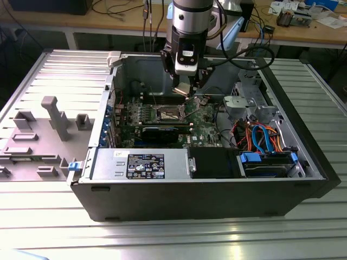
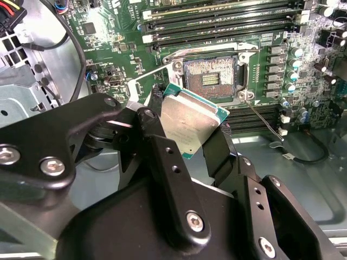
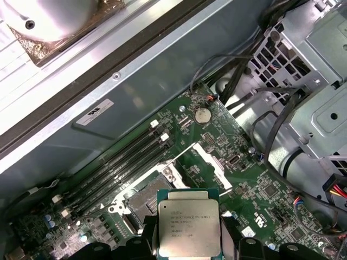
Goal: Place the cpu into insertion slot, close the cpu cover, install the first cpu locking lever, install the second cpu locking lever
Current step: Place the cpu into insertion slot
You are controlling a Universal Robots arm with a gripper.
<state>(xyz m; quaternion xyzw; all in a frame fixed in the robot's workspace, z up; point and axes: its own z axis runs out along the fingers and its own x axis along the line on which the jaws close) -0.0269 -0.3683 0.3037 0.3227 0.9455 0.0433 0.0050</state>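
My gripper (image 1: 188, 86) hangs inside the open computer case, above the motherboard and a little toward the exterior view's right of the insertion slot (image 1: 167, 114). It is shut on the cpu (image 2: 190, 116), a flat square silver-topped chip with a green edge, gripped by two opposite sides between black fingers (image 2: 149, 119). In the second wrist view the slot (image 2: 210, 80) lies bare, with a dark centre and shiny rim, just beyond the chip. The first wrist view has the cpu (image 3: 188, 222) over the board beside the slot (image 3: 142, 198). The cpu cover (image 3: 210, 160) stands swung open next to it. A thin locking lever (image 2: 261, 118) sticks out unlatched.
Long black memory slots (image 2: 217, 19) run beside the socket. A black graphics card (image 1: 161, 132) lies in front of it. The grey drive cage (image 1: 252, 105) with orange and blue cables (image 1: 260, 135) stands on the exterior view's right. The power supply (image 1: 141, 164) is at the front.
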